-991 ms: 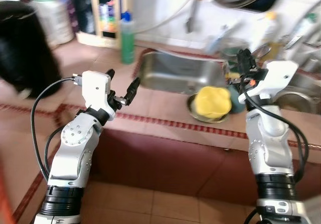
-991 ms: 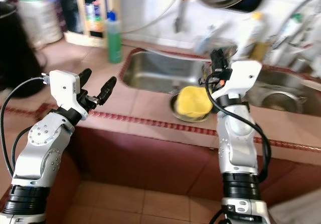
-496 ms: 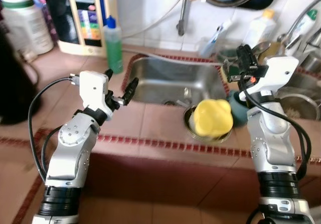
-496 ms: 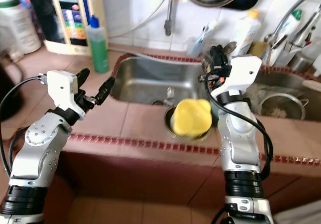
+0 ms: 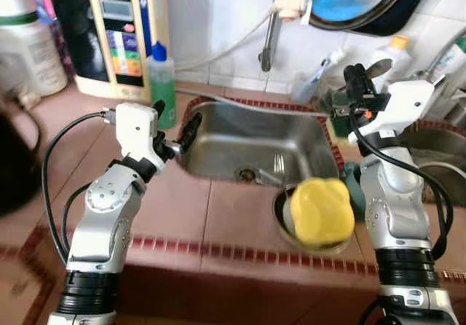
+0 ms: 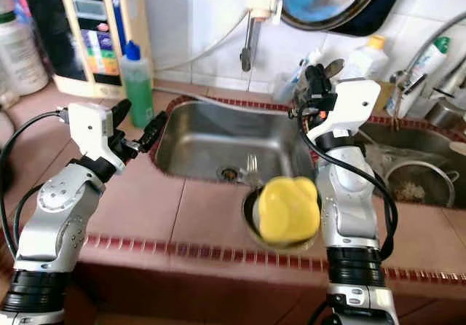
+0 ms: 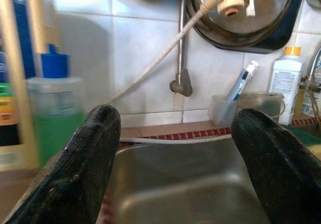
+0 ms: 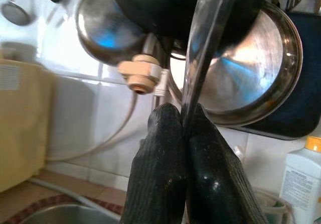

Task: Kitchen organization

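Note:
My right gripper is raised over the right end of the steel sink, shut on the handle of a metal spoon that stands up from between its fingers. The spoon's bowl pokes above the wrist. My left gripper hovers open over the sink's left rim, nothing between its fingers. A yellow lumpy object rests in a round metal bowl on the tiled counter in front of the sink. A fork sticks out of the metal bowl over the sink's front edge.
A green soap bottle and a beige water purifier stand left of the sink. The tap with its hose hangs from the tiled wall, pans above. A toothbrush cup and white bottle stand behind. A second basin lies right.
The whole picture has shifted: the camera has come closer to the sink and looks more squarely at it. Both arms hold the same pose, the right still gripping the spoon.

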Robot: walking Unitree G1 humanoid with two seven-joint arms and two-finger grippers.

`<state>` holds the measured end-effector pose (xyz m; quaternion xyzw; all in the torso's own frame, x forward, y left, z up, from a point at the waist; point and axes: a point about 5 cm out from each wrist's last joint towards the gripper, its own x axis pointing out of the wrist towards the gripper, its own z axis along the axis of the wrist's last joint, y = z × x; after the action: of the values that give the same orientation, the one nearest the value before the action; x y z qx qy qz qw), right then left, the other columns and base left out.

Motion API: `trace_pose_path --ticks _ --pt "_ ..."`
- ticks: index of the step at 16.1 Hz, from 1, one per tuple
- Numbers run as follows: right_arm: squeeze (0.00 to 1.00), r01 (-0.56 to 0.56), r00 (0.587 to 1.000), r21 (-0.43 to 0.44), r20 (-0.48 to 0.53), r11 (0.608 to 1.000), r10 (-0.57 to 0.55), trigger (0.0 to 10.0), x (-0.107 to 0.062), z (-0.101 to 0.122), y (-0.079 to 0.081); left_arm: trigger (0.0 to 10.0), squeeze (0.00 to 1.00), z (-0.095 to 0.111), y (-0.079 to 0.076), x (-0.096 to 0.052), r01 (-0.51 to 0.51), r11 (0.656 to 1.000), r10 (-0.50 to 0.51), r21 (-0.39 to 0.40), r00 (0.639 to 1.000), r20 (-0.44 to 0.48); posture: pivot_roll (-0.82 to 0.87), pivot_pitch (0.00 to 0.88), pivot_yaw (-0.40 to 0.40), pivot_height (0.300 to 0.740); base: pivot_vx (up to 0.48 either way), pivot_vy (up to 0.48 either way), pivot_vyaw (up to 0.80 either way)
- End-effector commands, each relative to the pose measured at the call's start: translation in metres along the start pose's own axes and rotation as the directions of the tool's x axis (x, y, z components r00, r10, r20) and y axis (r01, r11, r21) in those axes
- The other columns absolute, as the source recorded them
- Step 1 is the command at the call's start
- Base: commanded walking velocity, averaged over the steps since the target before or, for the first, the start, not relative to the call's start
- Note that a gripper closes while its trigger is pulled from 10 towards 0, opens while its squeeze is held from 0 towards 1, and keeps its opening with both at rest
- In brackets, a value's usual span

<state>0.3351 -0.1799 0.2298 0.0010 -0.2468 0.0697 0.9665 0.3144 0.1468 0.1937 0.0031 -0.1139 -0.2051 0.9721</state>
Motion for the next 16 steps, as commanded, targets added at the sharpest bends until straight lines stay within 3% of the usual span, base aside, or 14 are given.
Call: trace_pose_path --ticks 1,5,7,11,16 --pt "0.00 0.027 1.000 -0.018 0.010 0.999 -0.027 10.0 0.000 0.005 -0.011 10.0 0.00 0.001 -0.009 0.004 0.033 0.999 -0.033 -0.004 0.999 0.004 0.02 0.000 -0.086 0.732 0.398 0.000 0.00" --pt "0.00 0.027 1.000 -0.020 0.005 0.999 -0.027 10.0 0.001 0.005 -0.012 10.0 0.00 0.002 -0.011 0.004 0.039 0.999 -0.039 -0.006 0.999 0.008 0.02 0.000 -0.088 0.732 0.381 0.000 0.00" --pt "0.00 0.028 1.000 -0.014 -0.005 1.000 -0.028 10.0 0.000 0.004 -0.012 10.0 0.00 0.004 -0.013 0.004 0.046 0.999 -0.046 -0.025 0.999 0.027 0.02 0.000 -0.088 0.732 0.000 0.000 0.00" --pt "0.00 0.115 0.980 -0.046 -0.159 0.992 -0.121 10.0 0.006 -0.007 -0.039 10.0 0.00 0.011 -0.027 0.002 0.125 0.991 -0.125 0.052 0.992 -0.003 0.02 0.000 -0.085 0.732 0.000 0.000 0.00" --pt "0.00 0.088 0.975 -0.042 -0.201 0.995 -0.095 10.0 0.013 -0.005 -0.052 10.0 0.00 0.020 -0.036 -0.001 0.193 0.976 -0.191 0.105 0.981 -0.030 0.02 0.000 -0.076 0.732 0.000 0.000 0.00"
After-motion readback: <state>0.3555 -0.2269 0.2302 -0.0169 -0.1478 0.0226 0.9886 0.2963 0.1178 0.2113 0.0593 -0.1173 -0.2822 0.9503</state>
